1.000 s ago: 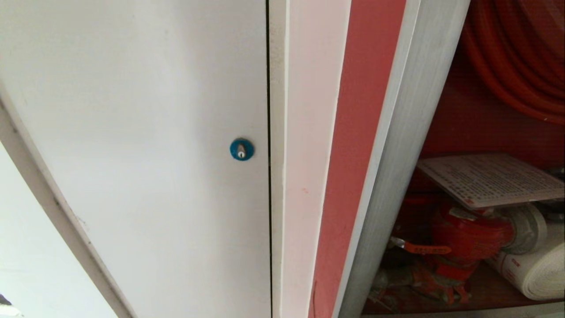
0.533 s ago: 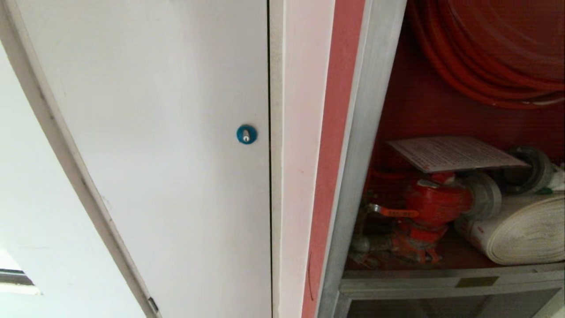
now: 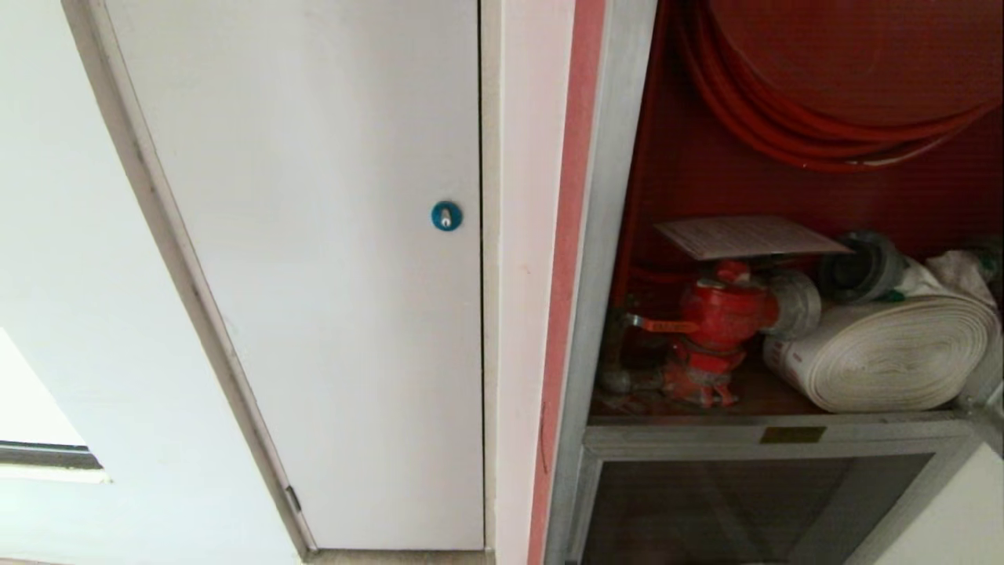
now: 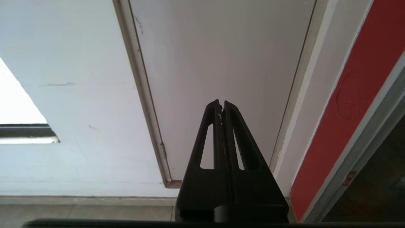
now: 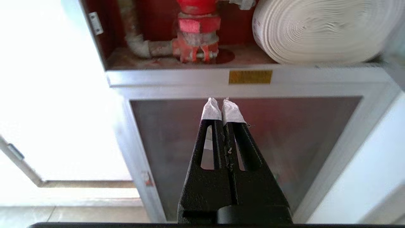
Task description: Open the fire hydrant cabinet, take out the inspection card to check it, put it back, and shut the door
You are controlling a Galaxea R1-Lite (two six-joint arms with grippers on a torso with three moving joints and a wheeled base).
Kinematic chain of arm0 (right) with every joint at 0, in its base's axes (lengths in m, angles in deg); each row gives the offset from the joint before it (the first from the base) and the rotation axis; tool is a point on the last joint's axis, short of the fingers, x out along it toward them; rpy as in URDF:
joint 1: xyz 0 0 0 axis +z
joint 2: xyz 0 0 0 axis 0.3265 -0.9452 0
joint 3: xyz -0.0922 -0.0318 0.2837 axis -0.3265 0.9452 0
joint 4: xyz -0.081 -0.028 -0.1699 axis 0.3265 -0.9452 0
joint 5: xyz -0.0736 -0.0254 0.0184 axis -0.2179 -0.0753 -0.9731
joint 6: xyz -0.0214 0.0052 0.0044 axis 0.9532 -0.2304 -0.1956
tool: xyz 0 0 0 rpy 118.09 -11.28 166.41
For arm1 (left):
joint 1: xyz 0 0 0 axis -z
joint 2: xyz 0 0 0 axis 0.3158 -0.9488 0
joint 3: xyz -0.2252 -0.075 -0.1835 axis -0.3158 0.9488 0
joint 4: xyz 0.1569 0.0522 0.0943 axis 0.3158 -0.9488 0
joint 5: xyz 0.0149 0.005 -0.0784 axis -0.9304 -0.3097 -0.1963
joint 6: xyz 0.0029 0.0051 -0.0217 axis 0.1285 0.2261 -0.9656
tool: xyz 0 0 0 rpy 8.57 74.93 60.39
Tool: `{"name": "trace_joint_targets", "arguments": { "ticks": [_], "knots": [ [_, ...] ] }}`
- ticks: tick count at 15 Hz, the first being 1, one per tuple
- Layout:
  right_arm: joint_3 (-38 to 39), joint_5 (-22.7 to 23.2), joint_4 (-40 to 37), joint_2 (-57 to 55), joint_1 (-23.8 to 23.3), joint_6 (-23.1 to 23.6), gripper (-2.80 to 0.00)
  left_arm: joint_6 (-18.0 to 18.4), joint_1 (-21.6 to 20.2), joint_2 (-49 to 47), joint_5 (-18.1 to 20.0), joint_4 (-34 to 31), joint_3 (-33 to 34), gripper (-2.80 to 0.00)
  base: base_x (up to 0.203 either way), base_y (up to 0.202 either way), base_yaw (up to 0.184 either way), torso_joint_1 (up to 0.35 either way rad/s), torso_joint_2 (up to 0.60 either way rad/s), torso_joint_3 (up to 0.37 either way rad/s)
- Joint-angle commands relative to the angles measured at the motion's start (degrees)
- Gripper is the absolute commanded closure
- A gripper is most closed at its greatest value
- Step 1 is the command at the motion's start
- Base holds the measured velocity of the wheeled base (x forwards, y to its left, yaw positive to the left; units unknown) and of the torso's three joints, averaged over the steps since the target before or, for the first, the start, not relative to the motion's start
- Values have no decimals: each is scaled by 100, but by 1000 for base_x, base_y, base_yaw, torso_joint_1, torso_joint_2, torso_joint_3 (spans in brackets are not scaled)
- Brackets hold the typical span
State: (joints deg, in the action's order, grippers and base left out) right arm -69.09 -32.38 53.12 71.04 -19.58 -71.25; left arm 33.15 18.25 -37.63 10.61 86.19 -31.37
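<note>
The fire hydrant cabinet (image 3: 620,196) fills the right of the head view, with its upper compartment standing open. Inside, the inspection card (image 3: 745,235), a white printed sheet, lies flat on top of the red valve (image 3: 718,310). A coiled red hose (image 3: 784,133) hangs above it. The door of that compartment is swung open to the right, with just its lower corner in view. Neither arm shows in the head view. My right gripper (image 5: 220,101) is shut and empty, low in front of the cabinet's lower dark glass panel (image 5: 284,142). My left gripper (image 4: 221,103) is shut and empty, facing the plain white door (image 4: 221,47).
A rolled white hose (image 3: 886,353) lies right of the valve on the compartment floor. The white door with a blue round lock (image 3: 445,216) stands left of the cabinet, past a pink-red strip (image 3: 572,235). Floor tiles (image 4: 79,212) show below.
The head view has pulled back and tipped down, so the cabinet's lower frame and glass panel now show. The card, valve and hoses themselves have not moved.
</note>
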Motion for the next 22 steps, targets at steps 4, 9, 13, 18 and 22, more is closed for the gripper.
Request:
{"name": "trace_joint_targets", "arguments": {
  "ticks": [4,9,13,18,22],
  "knots": [
    [0,0,-1,18,0,0,0,6,-2,1,2,5,44,0,-192,0,1,2,2,2],
    [0,0,-1,13,0,0,0,6,-2,1,7,5,44,0,-196,0,1,2,0,2],
    [0,0,-1,16,0,0,0,6,-2,1,11,5,44,0,-198,0,-1,3,4,1],
    [0,0,-1,11,0,0,0,6,-2,1,11,5,44,0,-197,0,0,3,5,4],
    [0,0,-1,18,0,0,0,6,-2,1,2,5,44,0,-197,0,1,3,2,1]
  ]
}}
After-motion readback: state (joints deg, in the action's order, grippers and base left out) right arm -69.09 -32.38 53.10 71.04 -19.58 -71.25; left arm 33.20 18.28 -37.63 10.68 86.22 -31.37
